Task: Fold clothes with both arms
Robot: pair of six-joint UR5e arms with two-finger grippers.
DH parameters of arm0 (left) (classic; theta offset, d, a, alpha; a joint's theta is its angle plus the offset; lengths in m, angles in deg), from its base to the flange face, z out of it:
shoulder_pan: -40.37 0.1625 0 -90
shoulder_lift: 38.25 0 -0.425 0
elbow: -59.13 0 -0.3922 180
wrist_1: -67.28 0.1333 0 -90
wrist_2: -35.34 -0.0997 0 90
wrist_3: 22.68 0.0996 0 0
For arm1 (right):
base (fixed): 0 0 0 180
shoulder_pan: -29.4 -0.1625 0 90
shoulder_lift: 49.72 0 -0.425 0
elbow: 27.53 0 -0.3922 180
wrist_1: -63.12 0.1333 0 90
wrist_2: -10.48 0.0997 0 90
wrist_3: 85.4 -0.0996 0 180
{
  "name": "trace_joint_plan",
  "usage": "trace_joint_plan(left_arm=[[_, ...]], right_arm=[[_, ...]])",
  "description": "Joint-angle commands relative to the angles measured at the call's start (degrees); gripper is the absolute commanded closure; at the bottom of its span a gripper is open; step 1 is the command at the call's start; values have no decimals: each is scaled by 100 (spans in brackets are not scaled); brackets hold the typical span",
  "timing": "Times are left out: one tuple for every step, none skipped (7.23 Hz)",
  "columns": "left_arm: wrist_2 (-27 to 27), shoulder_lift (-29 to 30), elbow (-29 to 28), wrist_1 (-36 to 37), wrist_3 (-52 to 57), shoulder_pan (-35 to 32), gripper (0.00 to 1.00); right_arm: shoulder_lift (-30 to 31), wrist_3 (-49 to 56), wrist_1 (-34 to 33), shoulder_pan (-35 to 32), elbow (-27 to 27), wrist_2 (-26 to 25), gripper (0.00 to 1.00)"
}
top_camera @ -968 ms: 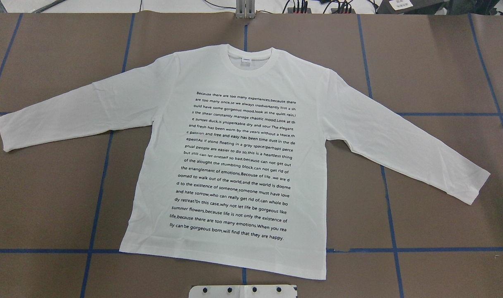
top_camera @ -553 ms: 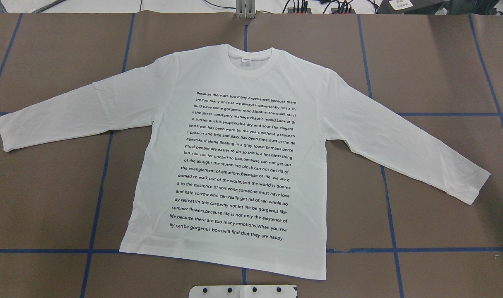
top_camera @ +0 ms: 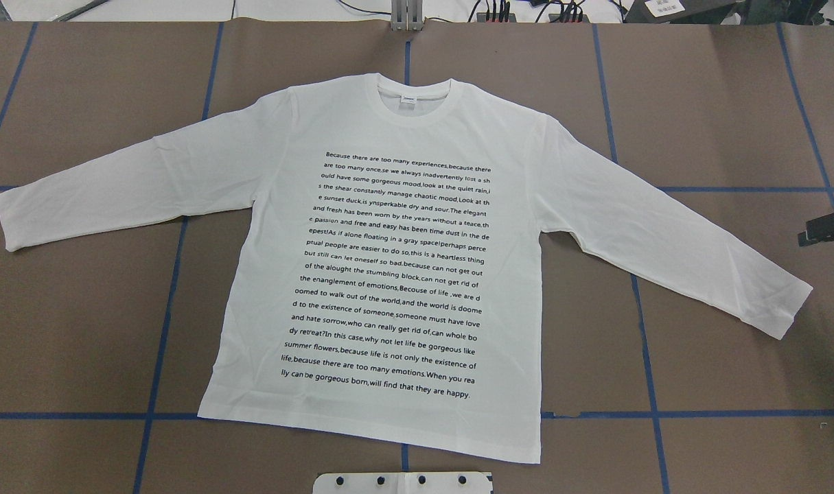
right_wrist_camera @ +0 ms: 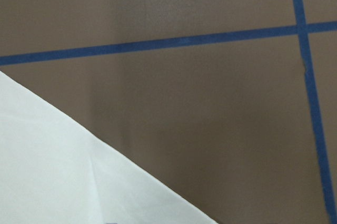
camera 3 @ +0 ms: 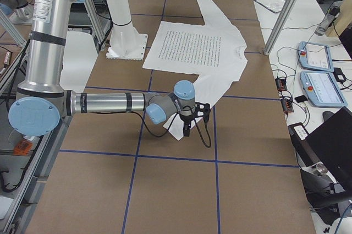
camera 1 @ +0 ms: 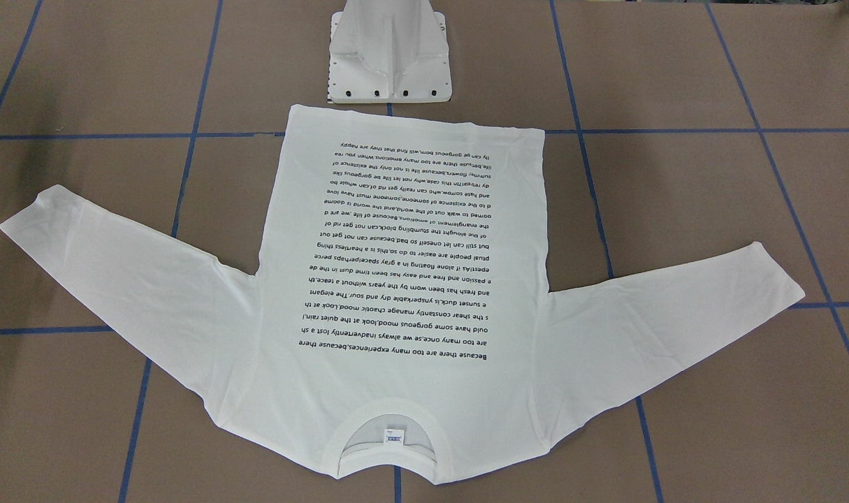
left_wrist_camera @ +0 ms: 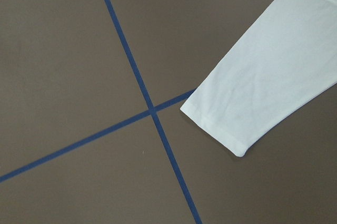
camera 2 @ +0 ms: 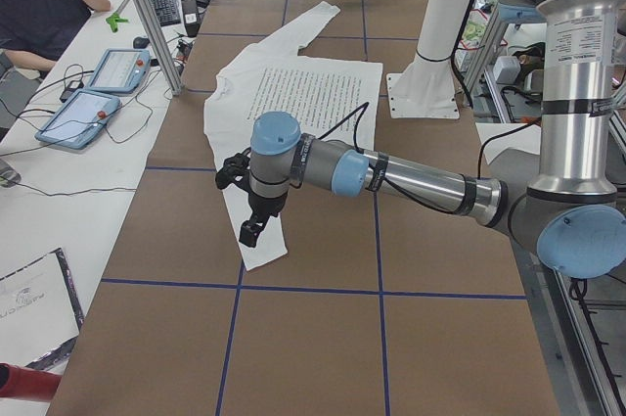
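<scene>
The white long-sleeved T-shirt (top_camera: 389, 274) lies flat on the brown table, printed text up, collar (top_camera: 413, 103) at the far side, both sleeves spread out. It also shows in the front view (camera 1: 410, 265). My left gripper (camera 2: 252, 228) hangs above the left sleeve's cuff (left_wrist_camera: 247, 108); it shows only in the left side view, so I cannot tell its state. My right gripper (camera 3: 187, 128) hangs over the right sleeve's cuff (top_camera: 780, 302). Only a black part of it shows at the overhead view's right edge (top_camera: 828, 230), and its jaws are hidden.
The white pedestal base (camera 1: 389, 63) stands just in front of the shirt's hem. Blue tape lines (top_camera: 163, 329) grid the table. A seated operator (camera 2: 39, 5), tablets (camera 2: 93, 93) and an aluminium post (camera 2: 147, 15) are along the far side.
A black part of my right gripper has come into the overhead view at its right edge, above the right sleeve. The shirt has not moved.
</scene>
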Motion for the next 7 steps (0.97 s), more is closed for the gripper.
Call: trace_joint_plan(left_arm=[[-20, -22, -46, -87, 13, 7, 0], [-20, -22, -63, -87, 13, -2, 0], [-20, -22, -63, -96, 13, -2, 0], [-12, -22, -72, -96, 13, -2, 0], [6, -31, -72, -96, 13, -2, 0], [6, -22, -72, -96, 13, -2, 0], [15, -31, -72, -96, 13, -2, 0]], right_arm=[[393, -1551, 934, 1015, -59, -822, 12], [560, -1642, 936, 1210, -233, -920, 15], [588, -1643, 936, 1342, -244, -991, 16], [649, -1652, 936, 1465, -244, -1104, 19], [693, -1652, 936, 1562, -235, -1132, 23], [754, -1652, 936, 1668, -235, -1141, 25], [816, -1652, 936, 1712, -235, -1149, 28]])
